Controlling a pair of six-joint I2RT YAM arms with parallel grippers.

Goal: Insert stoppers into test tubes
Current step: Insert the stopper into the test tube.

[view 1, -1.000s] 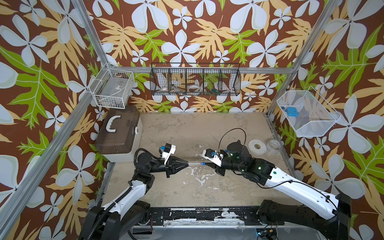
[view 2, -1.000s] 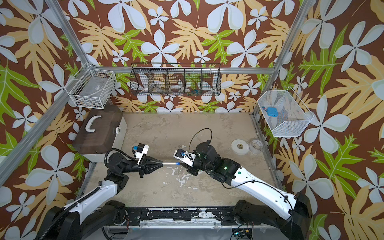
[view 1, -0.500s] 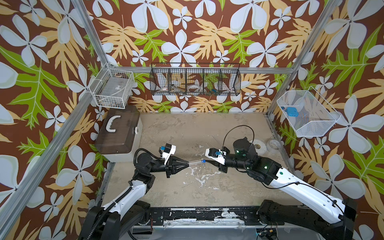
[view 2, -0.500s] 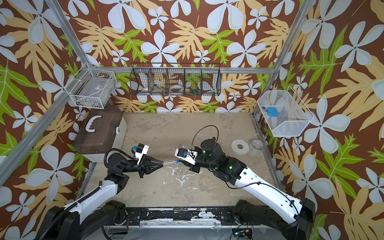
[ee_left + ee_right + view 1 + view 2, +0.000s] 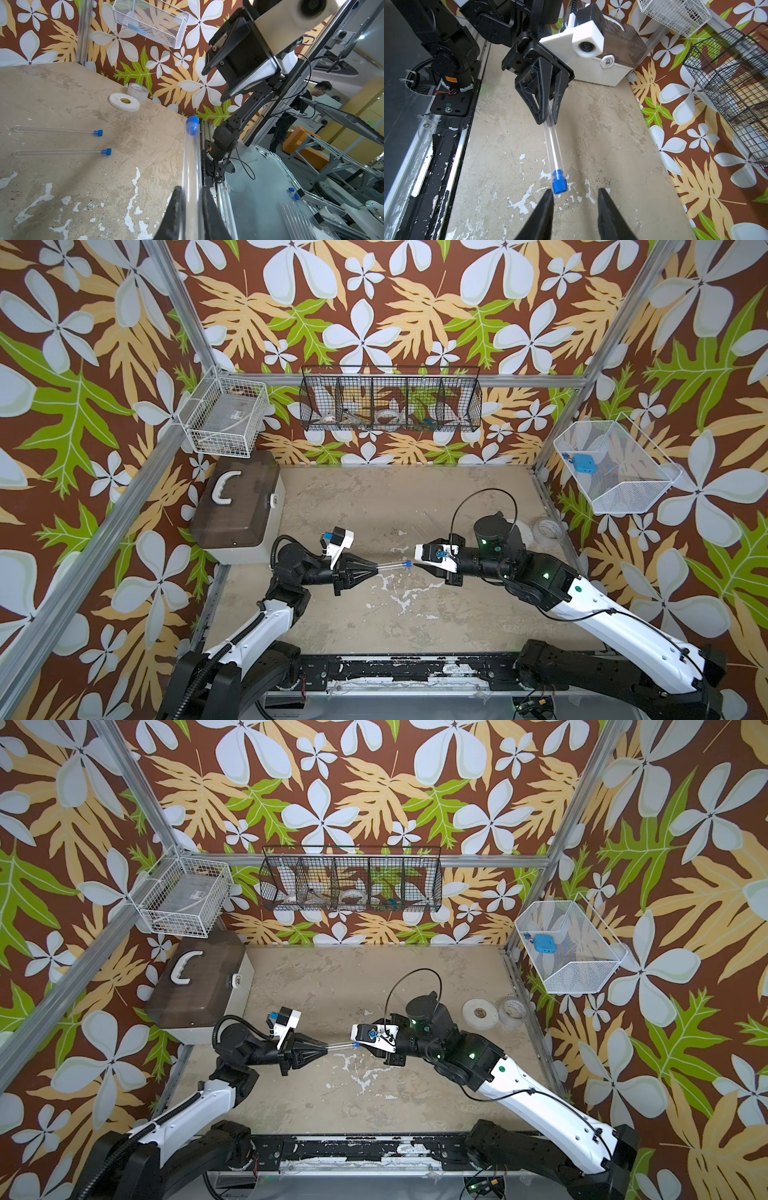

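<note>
My left gripper (image 5: 376, 569) (image 5: 192, 191) is shut on a clear test tube (image 5: 390, 566) (image 5: 191, 166), holding it level above the table and pointing right. A blue stopper (image 5: 407, 563) (image 5: 559, 181) sits in the tube's open end. My right gripper (image 5: 417, 565) (image 5: 575, 193) stands open just past that end, and the stopper is clear of its fingertips. Two more test tubes (image 5: 56, 131) (image 5: 58, 153) lie side by side on the table. Each has a blue stopper (image 5: 98, 133) (image 5: 106, 151) in its end.
A flat white tape roll (image 5: 124, 101) and a clear one (image 5: 138, 91) lie by the right wall. A brown-lidded box (image 5: 237, 510) stands at the back left. A black wire basket (image 5: 390, 400) and two white ones (image 5: 226, 416) (image 5: 615, 466) hang on the walls.
My right gripper has opened and drawn back to the right, off the tube's end, leaving the stopper in the tube. The left arm has held still.
</note>
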